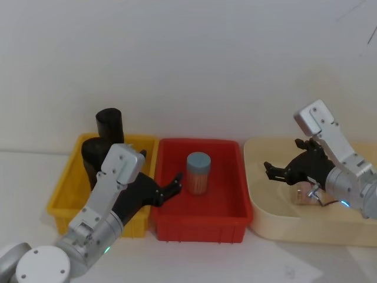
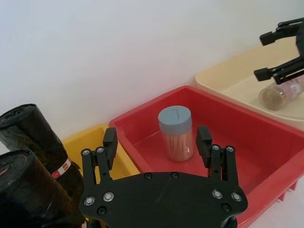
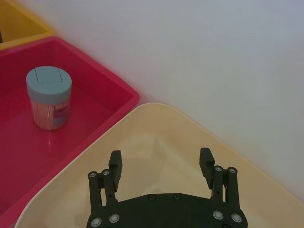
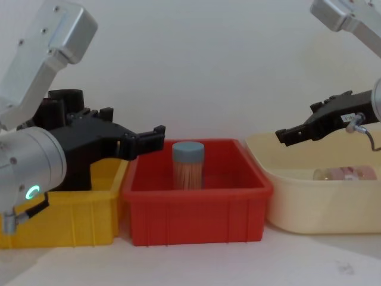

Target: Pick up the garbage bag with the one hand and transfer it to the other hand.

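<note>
Two black garbage bag rolls stand upright in the yellow bin, one at the back and one nearer. In the left wrist view the back roll carries a red-and-white label and the nearer roll stands beside it. My left gripper is open and holds nothing. It hovers over the wall between the yellow and red bins, to the right of the rolls. My right gripper is open above the cream tray.
The red bin in the middle holds an upright blue-lidded toothpick jar. The cream tray on the right holds a jar lying on its side. A white wall stands close behind the bins.
</note>
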{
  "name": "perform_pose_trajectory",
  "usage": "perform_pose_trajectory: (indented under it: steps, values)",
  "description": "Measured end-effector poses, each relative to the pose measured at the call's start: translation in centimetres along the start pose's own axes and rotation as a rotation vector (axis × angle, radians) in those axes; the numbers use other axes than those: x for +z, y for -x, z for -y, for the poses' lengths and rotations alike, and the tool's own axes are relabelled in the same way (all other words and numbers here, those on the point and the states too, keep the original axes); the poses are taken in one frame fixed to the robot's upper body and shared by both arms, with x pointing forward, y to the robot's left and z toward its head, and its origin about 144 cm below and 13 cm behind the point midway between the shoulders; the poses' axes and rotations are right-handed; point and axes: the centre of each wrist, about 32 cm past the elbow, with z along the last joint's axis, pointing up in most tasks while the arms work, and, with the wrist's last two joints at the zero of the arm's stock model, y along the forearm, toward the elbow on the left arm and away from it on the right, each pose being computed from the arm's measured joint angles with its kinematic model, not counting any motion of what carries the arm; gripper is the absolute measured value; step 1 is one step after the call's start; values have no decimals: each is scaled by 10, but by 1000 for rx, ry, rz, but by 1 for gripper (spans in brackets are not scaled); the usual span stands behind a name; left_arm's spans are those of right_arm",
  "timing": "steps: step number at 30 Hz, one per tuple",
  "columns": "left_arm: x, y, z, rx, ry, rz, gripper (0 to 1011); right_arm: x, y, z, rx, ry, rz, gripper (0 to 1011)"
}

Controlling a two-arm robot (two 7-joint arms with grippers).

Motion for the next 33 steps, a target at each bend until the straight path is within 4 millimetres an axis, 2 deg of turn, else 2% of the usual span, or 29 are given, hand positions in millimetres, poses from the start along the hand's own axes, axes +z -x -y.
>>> perform_pose_trajectory:
  steps: [8, 16, 21, 33]
  values:
    - [10, 1, -9, -16, -27, -43, 1001, -1, 0, 0, -1, 3, 1, 999]
    - [19, 7, -28, 13, -73, -86, 1001, -1, 0, 0, -1, 4, 2, 999]
    - [26, 13, -46, 64, -116, -113, 1001, -1, 0, -1, -1, 5, 2, 999]
    - [38, 22, -71, 201, -199, -143, 1001, -1, 0, -1, -1, 5, 2, 999]
